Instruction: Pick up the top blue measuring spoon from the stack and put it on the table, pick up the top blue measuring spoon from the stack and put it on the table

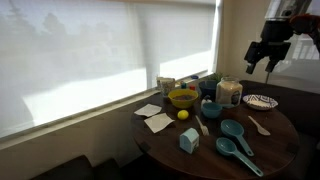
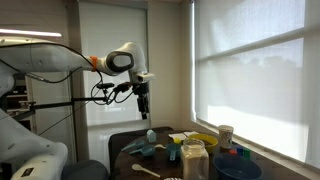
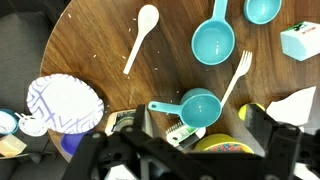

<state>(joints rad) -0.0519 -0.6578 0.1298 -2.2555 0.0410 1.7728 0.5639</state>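
Observation:
Teal-blue measuring spoons lie on the round dark wooden table (image 1: pixel 285 140). The wrist view shows three: one near the yellow bowl (image 3: pixel 195 105), one in the middle (image 3: pixel 213 40), and one at the top edge (image 3: pixel 262 10). They also show in an exterior view (image 1: pixel 232 128) (image 1: pixel 228 148). I cannot tell which ones are nested in a stack. My gripper (image 1: pixel 265 62) hangs high above the table's far side, open and empty. It also shows in the other exterior view (image 2: pixel 145 108) and in the wrist view (image 3: pixel 195 150).
On the table are a yellow bowl (image 1: pixel 182 98), a light-blue carton (image 1: pixel 189 140), a white jar (image 1: pixel 229 92), a patterned plate (image 3: pixel 65 105), a white spoon (image 3: pixel 140 38), a white fork (image 3: pixel 235 80), napkins (image 1: pixel 155 120) and a lemon (image 1: pixel 183 114). A window with blinds is behind the table.

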